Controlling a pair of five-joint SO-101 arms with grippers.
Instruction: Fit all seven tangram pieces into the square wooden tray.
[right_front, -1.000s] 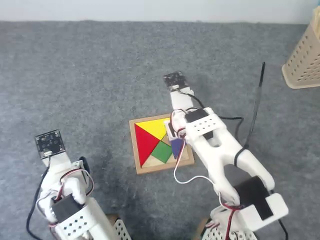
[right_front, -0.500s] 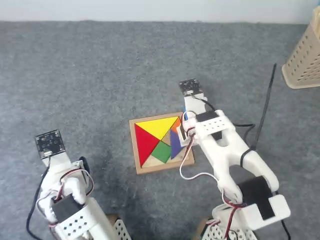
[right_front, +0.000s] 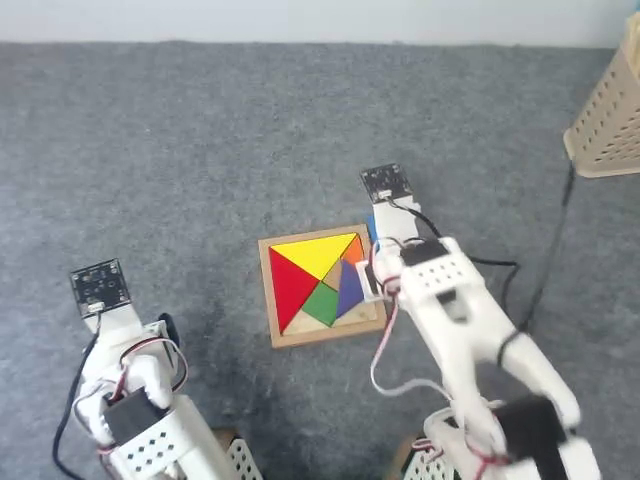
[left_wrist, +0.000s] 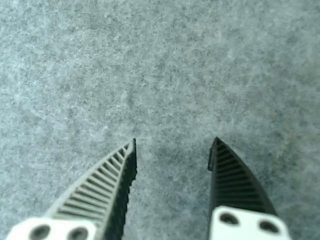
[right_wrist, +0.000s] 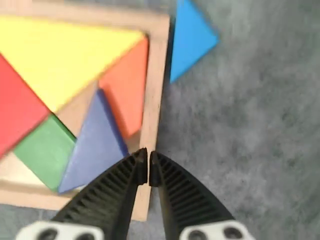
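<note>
- My right gripper (right_wrist: 148, 161) is pinched shut with nothing between its jaws, and its tips hang right over the tray's (right_wrist: 156, 75) side rim.
- The first risk is there. If I lower from here, the closed tips meet the rim rather than a piece, and that could tilt the tray or shove it across the carpet (left_wrist: 150, 60).
- Just inside the rim lie the purple triangle (right_wrist: 95, 145) and the orange piece (right_wrist: 127, 90). A careless sweep of the tips could knock either out of place.
- Deeper in the tray sit the green square (right_wrist: 42, 147), the yellow triangle (right_wrist: 60, 52) and the red triangle (right_wrist: 15, 112). Bare wood shows between some of them.
- The blue triangle (right_wrist: 190, 37) lies flat on the carpet outside the tray, just beside the rim near a corner and ahead of the tips.
- It looks thin and lies low, so I judge the jaws may slide it along instead of gripping it, or catch the rim next to it. I must spread them first.
- My left gripper (left_wrist: 172, 150) is spread wide over bare carpet, well apart from the tray.
</note>
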